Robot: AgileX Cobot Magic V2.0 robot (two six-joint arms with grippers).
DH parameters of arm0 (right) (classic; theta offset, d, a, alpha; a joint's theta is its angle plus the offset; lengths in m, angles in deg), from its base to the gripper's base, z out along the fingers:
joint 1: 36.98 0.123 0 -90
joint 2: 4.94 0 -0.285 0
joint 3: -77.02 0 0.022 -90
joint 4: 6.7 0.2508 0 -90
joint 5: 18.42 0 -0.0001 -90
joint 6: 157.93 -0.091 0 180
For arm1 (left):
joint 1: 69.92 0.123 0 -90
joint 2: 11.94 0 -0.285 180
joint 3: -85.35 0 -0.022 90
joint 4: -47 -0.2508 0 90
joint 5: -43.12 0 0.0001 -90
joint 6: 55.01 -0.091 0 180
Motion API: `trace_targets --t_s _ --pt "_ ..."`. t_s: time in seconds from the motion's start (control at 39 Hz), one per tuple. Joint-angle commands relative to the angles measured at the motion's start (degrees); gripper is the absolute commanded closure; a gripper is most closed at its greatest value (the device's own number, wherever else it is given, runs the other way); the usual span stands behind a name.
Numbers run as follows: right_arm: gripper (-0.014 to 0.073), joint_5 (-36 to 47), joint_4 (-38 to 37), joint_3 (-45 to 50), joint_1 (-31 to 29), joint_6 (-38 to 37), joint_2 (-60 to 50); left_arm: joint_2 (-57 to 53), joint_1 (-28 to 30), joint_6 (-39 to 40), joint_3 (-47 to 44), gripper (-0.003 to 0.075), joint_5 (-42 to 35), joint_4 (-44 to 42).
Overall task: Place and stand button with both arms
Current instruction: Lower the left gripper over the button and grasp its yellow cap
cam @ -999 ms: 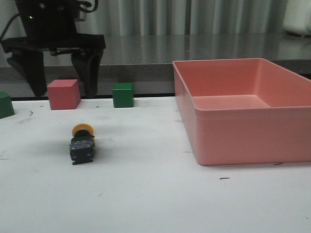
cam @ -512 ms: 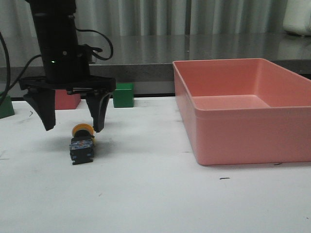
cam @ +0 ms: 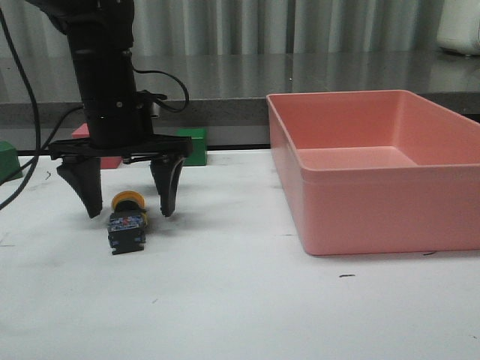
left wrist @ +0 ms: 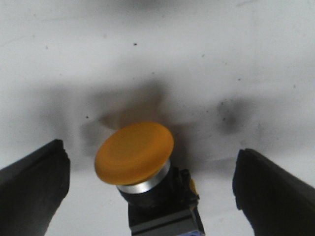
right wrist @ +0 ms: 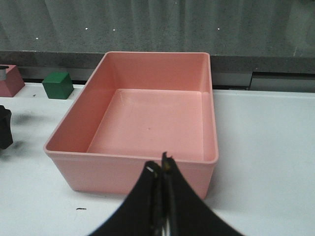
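Observation:
The button (cam: 126, 223) lies on its side on the white table, its yellow cap toward the back and its black body and bluish base toward the front. My left gripper (cam: 130, 214) is open and low over it, with one finger on each side of the cap and touching nothing. In the left wrist view the button (left wrist: 140, 162) lies between the wide-apart fingers (left wrist: 34, 187) of the left gripper (left wrist: 150, 164). My right gripper (right wrist: 162, 164) is shut on nothing and hovers before the pink bin; the front view does not show it.
A large pink bin (cam: 360, 217), also in the right wrist view (right wrist: 128, 177), stands on the right half of the table. A green cube (cam: 193, 144) and a red cube (cam: 78, 131) sit at the back edge behind the left arm. Another green object (cam: 7, 161) is at far left.
The left arm has come forward and down from the back cubes. Its open fingers now straddle the button's cap. The button has not moved.

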Motion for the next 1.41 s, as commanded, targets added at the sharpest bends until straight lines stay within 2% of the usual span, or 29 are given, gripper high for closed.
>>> trace_targets --t_s 0.0,0.1,0.51,0.79,1.38 --pt "0.0654 4.71 -1.14 -1.49 -0.33 0.50 0.58 -3.38 -0.06 0.74 1.66 0.0144 -0.11 0.72" --pt "0.0654 4.71 -1.14 -1.49 -0.33 0.50 0.58 -3.38 -0.06 0.74 1.66 0.0186 -0.38 0.72" --pt "0.0654 4.71 -1.14 -1.49 -0.33 0.50 0.58 -2.10 -0.06 0.74 1.75 0.0198 1.14 0.72" --pt "0.0654 4.71 -1.14 -1.49 -0.33 0.50 0.58 -1.55 -0.06 0.74 1.75 0.0375 2.12 0.72" --pt "0.0654 4.71 -1.14 -1.49 -0.33 0.50 0.58 -1.55 -0.06 0.63 2.02 0.0482 3.36 -0.25"
